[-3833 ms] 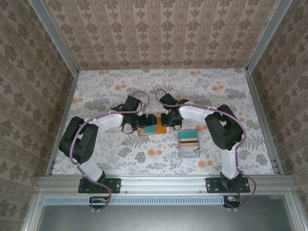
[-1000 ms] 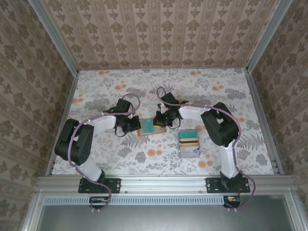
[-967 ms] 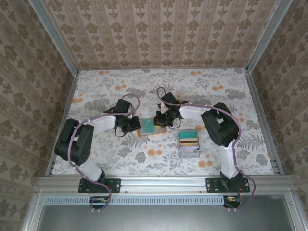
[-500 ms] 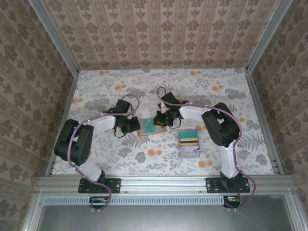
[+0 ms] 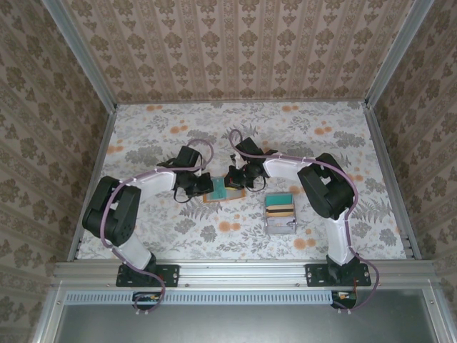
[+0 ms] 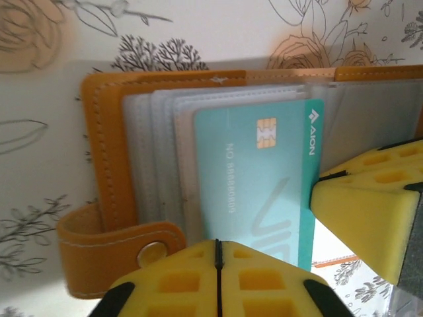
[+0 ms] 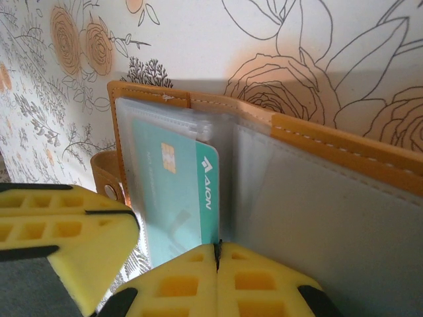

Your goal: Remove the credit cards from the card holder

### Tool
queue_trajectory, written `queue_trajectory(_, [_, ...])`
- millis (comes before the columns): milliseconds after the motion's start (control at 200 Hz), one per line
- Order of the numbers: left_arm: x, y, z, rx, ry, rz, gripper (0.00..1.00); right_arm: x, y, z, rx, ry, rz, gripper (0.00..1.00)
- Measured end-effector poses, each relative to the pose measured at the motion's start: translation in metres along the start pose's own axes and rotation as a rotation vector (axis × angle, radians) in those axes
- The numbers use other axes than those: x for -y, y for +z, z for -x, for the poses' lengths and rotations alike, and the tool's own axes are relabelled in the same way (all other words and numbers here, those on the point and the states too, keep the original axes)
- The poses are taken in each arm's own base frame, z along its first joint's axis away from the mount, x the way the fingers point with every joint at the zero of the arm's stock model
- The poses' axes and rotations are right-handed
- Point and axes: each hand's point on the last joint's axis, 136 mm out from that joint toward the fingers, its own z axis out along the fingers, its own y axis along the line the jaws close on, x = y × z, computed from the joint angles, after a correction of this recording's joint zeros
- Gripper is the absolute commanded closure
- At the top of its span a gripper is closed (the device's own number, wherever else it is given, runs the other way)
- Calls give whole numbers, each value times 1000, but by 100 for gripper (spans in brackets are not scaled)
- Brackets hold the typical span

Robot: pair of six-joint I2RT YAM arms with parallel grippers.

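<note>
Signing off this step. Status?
Left fingers, right fingers shut at edge of orange folding card holder. Teal chip card mostly inside, one edge out. Nothing blocking.

Card holder (image 6: 106,165): orange, pale stitching along edge, brass snap on tab; inside grey-blue.
Sleeves (image 6: 158,158): cloudy clear-grey plastic.
Credit card (image 6: 258,191): teal, gold chip, white logo lettering, darker number print.
Left pincer (image 6: 218,257): yellow pads, black edges.
Right pincer (image 7: 217,267): same yellow and black.
Desk (image 5: 285,128): white cloth, grey leaf print, orange roses.
Walls (image 5: 235,50): beige-brown damask in stripes.
Tray (image 5: 280,227): grey, holding teal and yellow cards.
Left arm (image 5: 153,180), right arm (image 5: 285,168): black joints, white links, purple cable.
</note>
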Motion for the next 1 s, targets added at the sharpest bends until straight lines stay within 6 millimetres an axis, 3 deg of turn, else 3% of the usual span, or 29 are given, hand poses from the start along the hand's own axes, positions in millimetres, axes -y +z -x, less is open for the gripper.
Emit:
queue_trajectory(515, [-5, 4, -1, -2, -14, 12, 100, 2, -1, 1, 2, -2, -1, 100])
queue_trajectory(835, [-14, -1, 6, 18, -50, 11, 100, 14, -6, 6, 6, 15, -16, 100])
queue_trajectory(895, [-14, -1, 6, 18, -50, 10, 100, 13, -6, 7, 10, 11, -11, 89])
queue_trajectory(1000, [-14, -1, 6, 17, -50, 9, 100, 13, -3, 6, 13, 16, 5, 84])
